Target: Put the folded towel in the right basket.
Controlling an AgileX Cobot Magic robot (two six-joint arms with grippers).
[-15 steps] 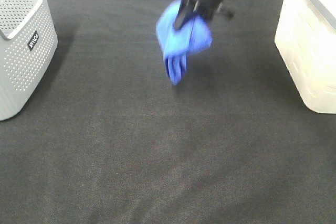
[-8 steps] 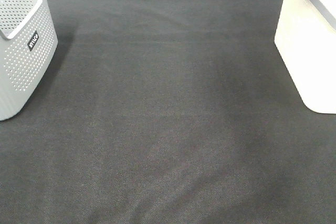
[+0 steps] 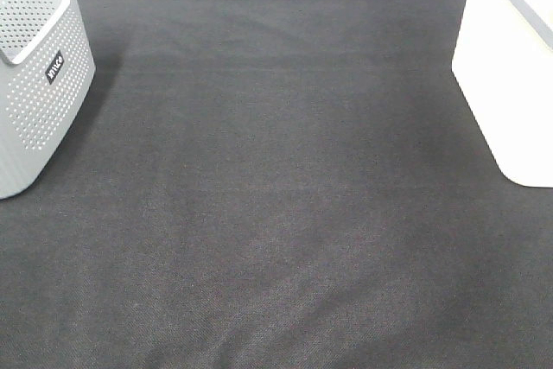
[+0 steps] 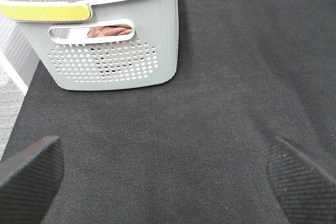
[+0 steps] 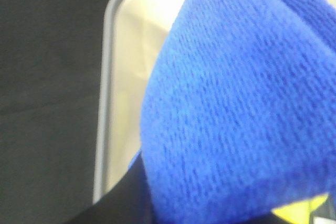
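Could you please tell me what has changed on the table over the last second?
The right arm carried the blue towel from the far middle of the table to the right and out of the high view. The right wrist view now shows it over the white basket, apparently still held. The gray basket, white basket and black table cover stayed put.

Matt black cloth of fine woven grain over the counter point(image 3: 276, 213). Grey basket point(image 3: 39, 84) at the counter's left edge: matt moulded plastic pierced with small holes, with a ribbed yellow handle strip point(image 4: 47, 11). White basket point(image 3: 510, 92) at the counter's right edge: smooth, faintly glossy plastic. Towel point(image 5: 236, 108): blue terry cloth, nubbly. Left gripper point(image 4: 167, 179) pads point(image 4: 29, 177): black, matt, finely ribbed.
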